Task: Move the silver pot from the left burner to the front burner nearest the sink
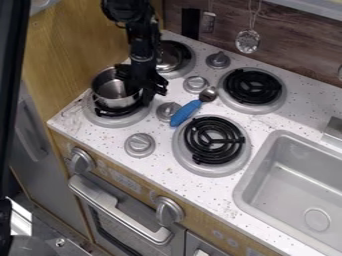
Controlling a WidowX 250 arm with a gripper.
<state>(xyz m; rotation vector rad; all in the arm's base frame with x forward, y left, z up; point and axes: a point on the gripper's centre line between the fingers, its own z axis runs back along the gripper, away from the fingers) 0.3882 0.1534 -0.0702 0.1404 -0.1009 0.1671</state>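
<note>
Black jointed arm (140, 42), blocky segments, thin black cable (119, 24)

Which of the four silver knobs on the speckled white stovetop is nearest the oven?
The round silver knob lowest in the picture; the other three sit farther back.

Pot (116, 95) on the front-left burner (100, 120). Spoon (189, 108) lying between knobs (168, 111) and the two right burners (212, 140). Sink (294, 185) right of the stovetop (160, 160); oven (133, 200) below its front edge.

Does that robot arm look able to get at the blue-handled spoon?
Probably: the spoon lies uncovered near the gripper, though knobs beside it might crowd the approach, and whether the gripper holds the pot is unclear.
</note>
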